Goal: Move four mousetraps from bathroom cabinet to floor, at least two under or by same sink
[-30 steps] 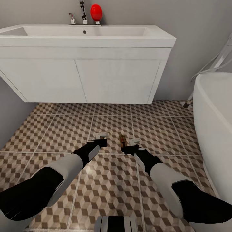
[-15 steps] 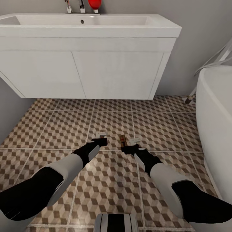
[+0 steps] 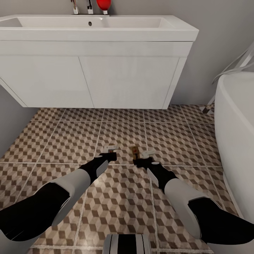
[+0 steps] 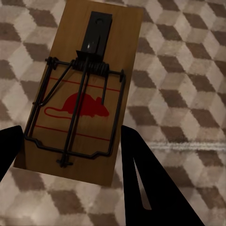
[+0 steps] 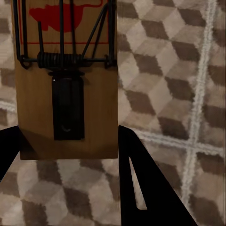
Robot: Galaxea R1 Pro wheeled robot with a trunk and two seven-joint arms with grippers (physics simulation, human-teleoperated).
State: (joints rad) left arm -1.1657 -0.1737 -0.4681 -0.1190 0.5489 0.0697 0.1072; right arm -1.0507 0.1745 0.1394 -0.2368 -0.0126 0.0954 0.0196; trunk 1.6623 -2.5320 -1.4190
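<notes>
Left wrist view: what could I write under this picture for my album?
A brown wooden mousetrap with a red mouse print sits between the left gripper's dark fingers, above the cube-patterned bathroom floor.

Brown mousetrap [image 4: 80, 89], cube-patterned floor [image 4: 188, 70]

We look down on a floor [image 3: 70, 141] of large square tiles printed with brown, beige and white cubes, split by pale grout lines. Ahead of us a white wall-hung vanity [image 3: 95, 60] with flat fronts projects from a plain grey wall [image 3: 218, 31]. The curved rim of a white bathtub [image 3: 236, 116] stands at our right.
</notes>
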